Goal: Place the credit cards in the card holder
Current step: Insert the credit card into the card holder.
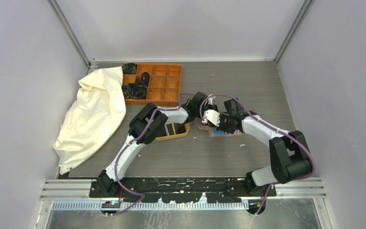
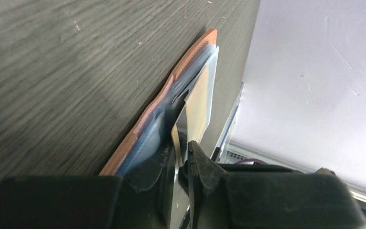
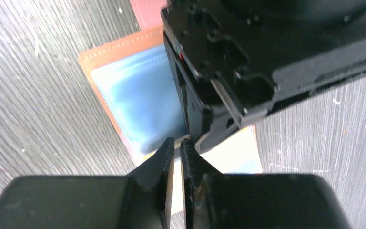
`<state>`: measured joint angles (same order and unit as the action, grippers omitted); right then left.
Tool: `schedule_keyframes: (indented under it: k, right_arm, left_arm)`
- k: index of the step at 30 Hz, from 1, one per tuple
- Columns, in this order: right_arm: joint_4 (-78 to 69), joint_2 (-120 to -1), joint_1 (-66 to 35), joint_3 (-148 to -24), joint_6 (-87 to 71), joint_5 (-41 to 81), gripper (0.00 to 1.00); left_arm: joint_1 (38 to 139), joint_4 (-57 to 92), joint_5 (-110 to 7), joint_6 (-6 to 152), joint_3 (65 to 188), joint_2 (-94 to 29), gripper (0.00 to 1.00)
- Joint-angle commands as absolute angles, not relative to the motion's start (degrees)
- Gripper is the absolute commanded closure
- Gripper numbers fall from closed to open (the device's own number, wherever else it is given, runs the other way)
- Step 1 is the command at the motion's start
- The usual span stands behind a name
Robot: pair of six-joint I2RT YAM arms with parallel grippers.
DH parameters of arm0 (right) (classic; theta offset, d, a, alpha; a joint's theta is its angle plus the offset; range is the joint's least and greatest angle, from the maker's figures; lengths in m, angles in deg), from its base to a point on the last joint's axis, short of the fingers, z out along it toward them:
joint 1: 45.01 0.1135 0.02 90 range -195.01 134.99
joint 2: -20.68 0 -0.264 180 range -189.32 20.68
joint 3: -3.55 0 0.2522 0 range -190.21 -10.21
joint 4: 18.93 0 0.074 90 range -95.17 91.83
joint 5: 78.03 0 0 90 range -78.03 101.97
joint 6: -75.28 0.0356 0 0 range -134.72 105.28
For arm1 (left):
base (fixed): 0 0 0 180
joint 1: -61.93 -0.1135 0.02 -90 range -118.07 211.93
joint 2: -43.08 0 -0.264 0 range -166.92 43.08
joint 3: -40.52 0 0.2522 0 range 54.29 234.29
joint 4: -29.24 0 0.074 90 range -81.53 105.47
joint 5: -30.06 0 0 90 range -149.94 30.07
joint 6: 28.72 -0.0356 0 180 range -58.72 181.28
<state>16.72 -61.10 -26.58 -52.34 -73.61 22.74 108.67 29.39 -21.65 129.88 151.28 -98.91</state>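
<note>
1. Reddish-brown leather holder lying open and flat at mid-desk, under both wrists, blue clear pockets facing up.
2. Grey wood-grain desk underneath it.
3. Pale card (cream, with a light blue tinge along one edge) tilted up off the holder, far end at the pockets; cannot tell whether it sits inside one.
4. Left tool part open around the card's near edge, one finger on each side.
5. Right tool just beside the left one, above the holder's near edge; fingers nearly together with a thin slit between; cannot tell whether anything is pinched there.
6. Oval wooden tray just left of the holder, partly hidden by the left arm.
7. Orange box at the far side, dark items in its left compartments.
8. Cream cloth heaped at the left, touching the box's corner.
</note>
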Motion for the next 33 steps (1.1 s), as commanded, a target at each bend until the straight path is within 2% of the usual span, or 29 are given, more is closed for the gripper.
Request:
schedule_keyframes:
  k: [1,9,14,17,24,33]
  right_arm:
    - [21.13,-60.98,-28.65,-55.55,-75.14,22.50,0.84]
    - [22.01,-60.58,-30.99,-56.35,-74.01,23.02,0.84]
    - [24.47,-57.15,-31.32,-55.92,-74.21,33.28,0.83]
    - [23.06,-56.95,-30.17,-54.90,-73.62,35.22,0.83]
    - [11.22,-60.23,-23.75,-52.28,-68.78,24.08,0.84]
    - [7.82,-64.16,-22.64,-52.68,-67.91,14.60,0.85]
  left_arm:
    - [109.04,24.88,-22.71,128.25,151.64,-101.72,0.82]
    - [109.04,24.37,-22.58,128.23,152.44,-101.60,0.80]
    - [109.04,24.09,-22.80,127.94,152.64,-101.34,0.78]
    - [109.06,24.14,-22.94,127.96,152.73,-101.39,0.76]
    - [109.04,24.00,-22.85,128.16,153.15,-101.86,0.75]
    - [109.09,23.74,-22.59,128.16,153.43,-102.08,0.75]
